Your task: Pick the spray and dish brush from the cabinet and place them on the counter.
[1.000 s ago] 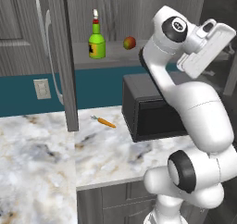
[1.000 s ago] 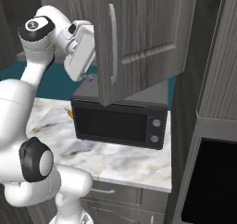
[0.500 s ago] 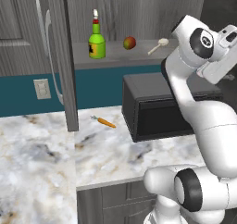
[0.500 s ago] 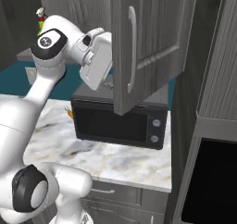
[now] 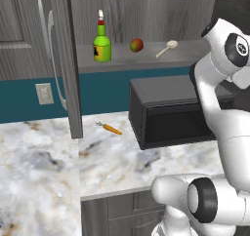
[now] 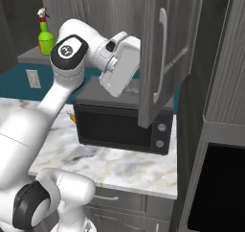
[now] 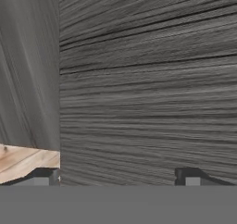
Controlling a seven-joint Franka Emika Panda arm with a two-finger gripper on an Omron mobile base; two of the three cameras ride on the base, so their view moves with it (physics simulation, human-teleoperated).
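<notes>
While tool gapes — spray shelved.

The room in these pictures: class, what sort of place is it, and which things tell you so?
A kitchen, rendered: a marble counter, a black microwave standing on it, and an open wall cabinet above.

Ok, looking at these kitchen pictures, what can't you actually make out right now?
- Dish brush: small in the left base view; whether bristles face up or down is unreadable. In the right base view the arm and cabinet door hide its spot.
- Spray: its label text is too small to read.
- Hand: its tips show whole near the bottom edge of the hand view, facing close dark wood grain.
- Carrot: mostly hidden behind the microwave in the right base view.
</notes>
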